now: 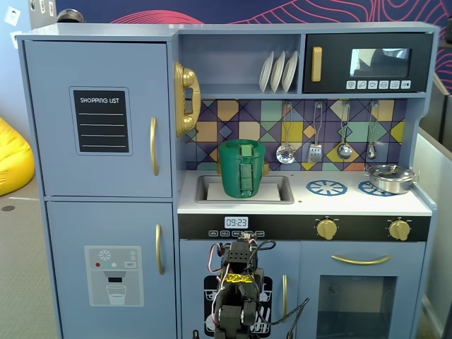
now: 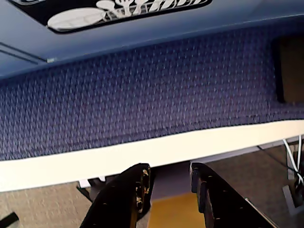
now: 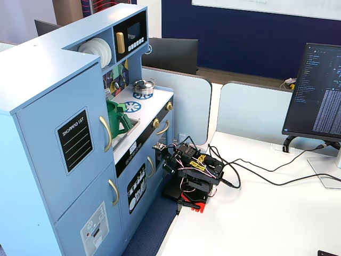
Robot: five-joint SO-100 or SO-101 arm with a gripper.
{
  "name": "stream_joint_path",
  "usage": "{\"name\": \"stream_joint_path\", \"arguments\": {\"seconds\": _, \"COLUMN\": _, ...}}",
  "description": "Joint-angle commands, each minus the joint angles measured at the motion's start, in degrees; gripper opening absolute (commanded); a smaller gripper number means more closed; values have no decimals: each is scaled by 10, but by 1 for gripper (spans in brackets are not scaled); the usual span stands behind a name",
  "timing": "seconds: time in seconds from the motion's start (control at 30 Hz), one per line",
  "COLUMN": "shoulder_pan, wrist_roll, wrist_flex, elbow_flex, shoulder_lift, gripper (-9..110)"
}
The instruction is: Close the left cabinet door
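The left cabinet door (image 1: pixel 99 120) is a light-blue panel with a black "SHOPPING LIST" label and a curved gold handle (image 1: pixel 153 146). It sits flush with the cabinet front in both fixed views (image 3: pixel 64 125). My arm (image 1: pixel 236 289) is folded low in front of the kitchen's lower middle doors, well right of and below that door; it rests on the white desk (image 3: pixel 193 176). In the wrist view my gripper (image 2: pixel 170 173) points down over the desk edge. Its black fingers (image 2: pixel 130 190) stand apart with nothing between them.
Below is the blue door with the dispenser graphic (image 1: pixel 113 272). A green pitcher (image 1: pixel 242 168) stands in the sink, a gold phone (image 1: pixel 186 99) hangs beside the top door, and a pot (image 1: pixel 390 178) sits on the stove. A monitor (image 3: pixel 319 90) and cables (image 3: pixel 256 173) lie on the desk.
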Motion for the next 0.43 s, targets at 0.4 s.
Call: {"name": "stream_joint_path", "arguments": {"seconds": 0.4, "shoulder_pan": -1, "wrist_roll": 40, "wrist_flex": 97, "elbow_flex": 2, "shoulder_lift": -4, "gripper": 2}}
